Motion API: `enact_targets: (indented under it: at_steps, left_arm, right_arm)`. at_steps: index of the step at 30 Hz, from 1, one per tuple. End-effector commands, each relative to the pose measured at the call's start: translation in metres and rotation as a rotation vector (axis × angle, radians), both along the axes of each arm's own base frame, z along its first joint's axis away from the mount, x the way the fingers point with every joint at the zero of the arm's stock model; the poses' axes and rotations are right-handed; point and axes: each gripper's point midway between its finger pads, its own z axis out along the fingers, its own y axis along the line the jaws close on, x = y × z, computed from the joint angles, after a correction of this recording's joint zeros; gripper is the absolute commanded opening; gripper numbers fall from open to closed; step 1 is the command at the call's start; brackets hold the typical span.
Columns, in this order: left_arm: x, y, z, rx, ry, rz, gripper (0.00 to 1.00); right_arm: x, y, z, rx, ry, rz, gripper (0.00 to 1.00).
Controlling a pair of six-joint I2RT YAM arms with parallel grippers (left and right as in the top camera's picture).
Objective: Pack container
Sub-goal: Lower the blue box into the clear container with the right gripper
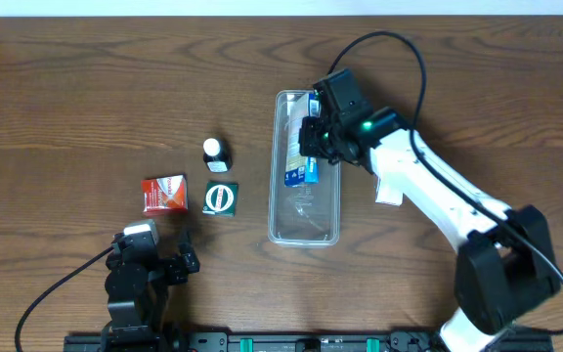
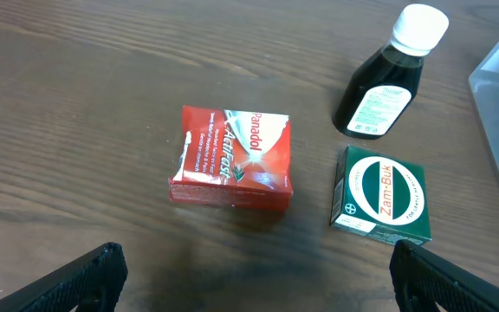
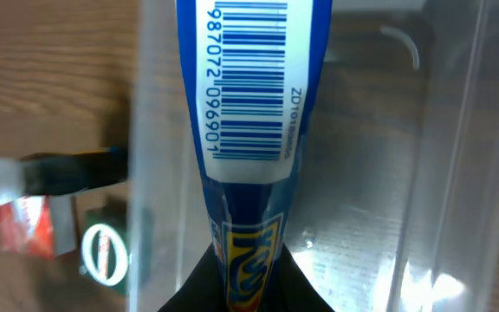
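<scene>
I hold the right tool clamped on the blue box, which is inside the clear container at mid-tabletop (left tool spread, idle), and releasing it while tilted could wedge the box against the wall.

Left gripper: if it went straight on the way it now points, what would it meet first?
Likely the red Panadol box, almost dead ahead of the left gripper; the green Zam-Buk box sits off to the right. Height unclear.
</scene>
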Motion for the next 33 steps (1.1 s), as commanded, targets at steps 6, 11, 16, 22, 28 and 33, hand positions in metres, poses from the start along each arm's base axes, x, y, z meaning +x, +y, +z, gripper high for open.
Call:
enact_targets:
  at_steps: [6,11,16,22,28,33]
  left_arm:
    - [0.000,0.000,-0.004,-0.015,0.004,0.005,0.98]
    - [0.000,0.000,-0.004,-0.015,0.004,0.005,0.98]
    - [0.000,0.000,-0.004,-0.015,0.004,0.005,0.98]
    - [0.000,0.000,-0.004,-0.015,0.004,0.005,0.98]
    - [0.000,0.000,-0.004,-0.015,0.004,0.005,0.98]
    - [0.000,0.000,-0.004,-0.015,0.004,0.005,0.98]
  right_arm:
    - [0.013,0.007,-0.013,0.022,0.001,-0.045,0.13]
    - [0.018,0.009,-0.019,0.038,0.009,-0.077,0.17]
    - [0.017,0.009,-0.020,0.037,0.013,-0.080,0.31]
    - [0.020,0.009,-0.019,0.020,-0.021,-0.034,0.59]
    - [0.028,0.002,-0.011,0.014,-0.068,0.000,0.53]
    - [0.031,0.000,0.015,0.012,-0.148,0.054,0.34]
